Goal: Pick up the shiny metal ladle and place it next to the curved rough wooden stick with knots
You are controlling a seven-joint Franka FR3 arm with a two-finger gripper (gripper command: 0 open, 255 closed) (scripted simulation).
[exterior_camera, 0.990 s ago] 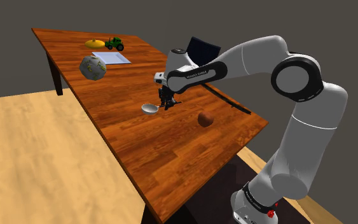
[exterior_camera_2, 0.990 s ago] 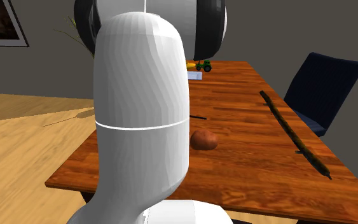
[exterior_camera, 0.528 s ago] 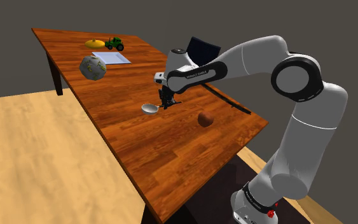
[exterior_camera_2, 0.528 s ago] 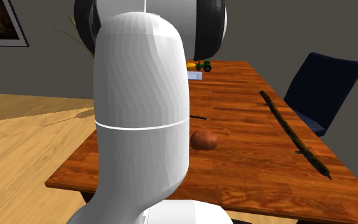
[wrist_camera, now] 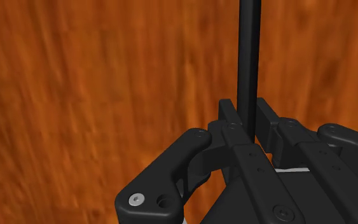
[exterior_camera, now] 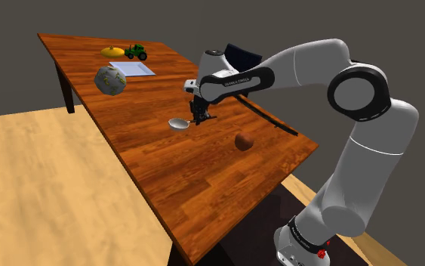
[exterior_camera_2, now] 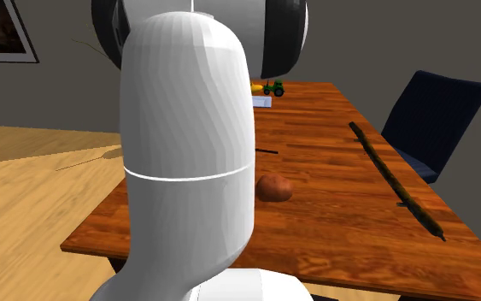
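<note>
Fingers (wrist_camera: 229,121) clamped on the ladle (exterior_camera: 177,124) handle, centre of the shoulder view. We should carry it level toward the knotty stick (exterior_camera_2: 375,155) and set it alongside.

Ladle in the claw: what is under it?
Bare wooden table lies under the ladle, gripped by the claw. The strip beneath its black handle is bare too.
</note>
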